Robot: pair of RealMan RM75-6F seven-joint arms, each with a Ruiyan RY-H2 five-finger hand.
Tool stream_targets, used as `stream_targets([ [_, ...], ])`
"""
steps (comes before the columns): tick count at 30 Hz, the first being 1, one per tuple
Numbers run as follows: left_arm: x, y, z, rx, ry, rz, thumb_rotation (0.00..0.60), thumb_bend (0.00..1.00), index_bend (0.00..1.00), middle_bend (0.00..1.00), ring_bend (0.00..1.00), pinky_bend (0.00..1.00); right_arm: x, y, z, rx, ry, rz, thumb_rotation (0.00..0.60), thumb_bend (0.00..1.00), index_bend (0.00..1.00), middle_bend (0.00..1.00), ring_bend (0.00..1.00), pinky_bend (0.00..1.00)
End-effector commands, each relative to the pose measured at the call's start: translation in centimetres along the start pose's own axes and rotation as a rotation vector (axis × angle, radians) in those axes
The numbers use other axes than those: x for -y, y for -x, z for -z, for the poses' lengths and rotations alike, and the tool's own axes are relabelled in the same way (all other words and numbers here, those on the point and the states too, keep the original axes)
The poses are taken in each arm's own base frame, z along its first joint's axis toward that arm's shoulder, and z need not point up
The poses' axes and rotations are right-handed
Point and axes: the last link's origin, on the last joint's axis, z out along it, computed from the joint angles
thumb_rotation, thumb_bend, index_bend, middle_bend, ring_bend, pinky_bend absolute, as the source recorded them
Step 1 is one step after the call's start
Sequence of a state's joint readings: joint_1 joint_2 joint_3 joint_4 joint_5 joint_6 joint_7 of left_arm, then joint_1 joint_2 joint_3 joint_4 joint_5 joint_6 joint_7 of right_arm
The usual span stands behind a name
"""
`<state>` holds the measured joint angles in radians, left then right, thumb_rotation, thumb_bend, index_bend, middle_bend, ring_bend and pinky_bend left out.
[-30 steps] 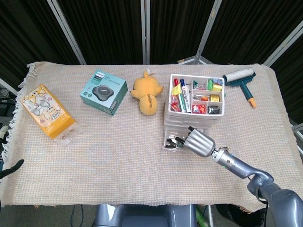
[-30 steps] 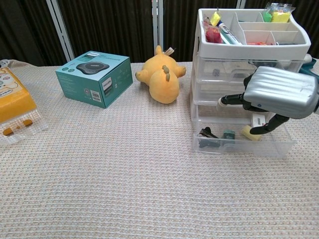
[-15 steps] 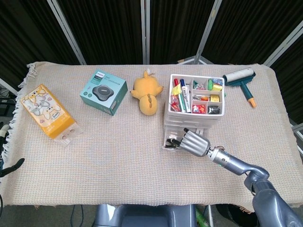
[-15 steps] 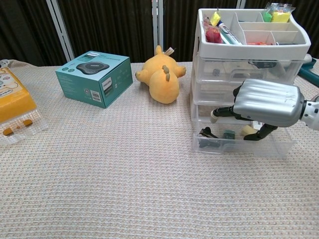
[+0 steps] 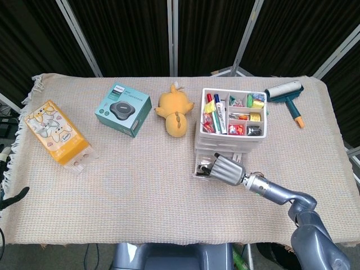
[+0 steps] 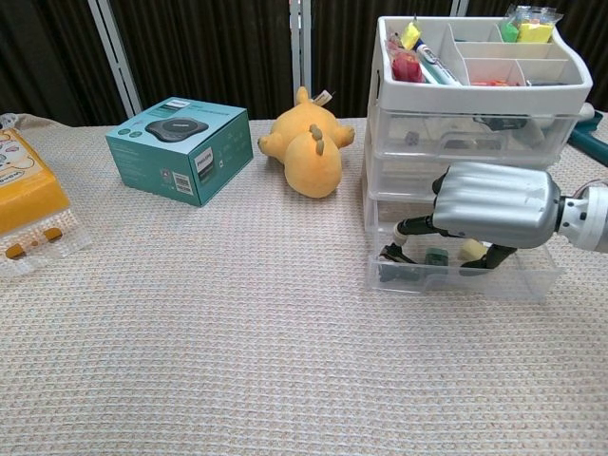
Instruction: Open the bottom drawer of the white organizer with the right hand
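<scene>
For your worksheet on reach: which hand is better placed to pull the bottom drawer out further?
Right hand: its fingers already reach into the clear plastic bottom drawer. The left hand is off at the far left table edge.

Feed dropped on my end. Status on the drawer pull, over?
Right robot hand over the bottom drawer, fingers reaching in. Drawer pulled out of the white organizer, small items showing inside. Left robot hand idle at table edge. Nothing blocking the drawer front.

White organizer (image 6: 472,114); silver right hand (image 6: 492,201); teal box (image 6: 180,148); yellow plush (image 6: 309,142); beige woven table (image 6: 237,313).
</scene>
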<state>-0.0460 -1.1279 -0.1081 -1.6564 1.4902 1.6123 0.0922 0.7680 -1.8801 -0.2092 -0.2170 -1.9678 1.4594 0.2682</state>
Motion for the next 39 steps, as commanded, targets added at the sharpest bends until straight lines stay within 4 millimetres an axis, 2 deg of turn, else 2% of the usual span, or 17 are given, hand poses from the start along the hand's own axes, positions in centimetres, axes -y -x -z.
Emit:
stream_targets([
  [1, -0.1, 0.0, 0.0, 0.003, 0.001, 0.002, 0.600, 0.16, 0.00, 0.00, 0.00, 0.00, 0.2, 0.2, -0.1, 0.009, -0.010, 0.012, 0.600, 0.00, 0.36, 0.97, 0.92, 0.65],
  [8, -0.1, 0.1, 0.0, 0.008, 0.004, 0.002, 0.600, 0.16, 0.00, 0.00, 0.00, 0.00, 0.6, 0.6, -0.2, 0.033, -0.021, 0.026, 0.600, 0.00, 0.36, 0.97, 0.92, 0.65],
  [17, -0.2, 0.1, 0.1, 0.009, 0.006, 0.001, 0.600, 0.16, 0.00, 0.00, 0.00, 0.00, 1.3, 1.0, -0.3, 0.038, -0.031, 0.032, 0.600, 0.00, 0.43, 0.97, 0.92, 0.65],
  [25, -0.1, 0.0, 0.1, 0.006, 0.005, 0.004, 0.600, 0.16, 0.00, 0.00, 0.00, 0.00, 1.8, 1.0, -0.4, 0.028, -0.036, 0.032, 0.600, 0.00, 0.66, 0.97, 0.92, 0.65],
  [39, -0.2, -0.1, 0.2, 0.005, 0.011, 0.005, 0.600, 0.16, 0.00, 0.00, 0.00, 0.00, 2.0, 0.9, -0.2, 0.016, -0.033, 0.034, 0.600, 0.00, 0.68, 0.97, 0.92, 0.65],
])
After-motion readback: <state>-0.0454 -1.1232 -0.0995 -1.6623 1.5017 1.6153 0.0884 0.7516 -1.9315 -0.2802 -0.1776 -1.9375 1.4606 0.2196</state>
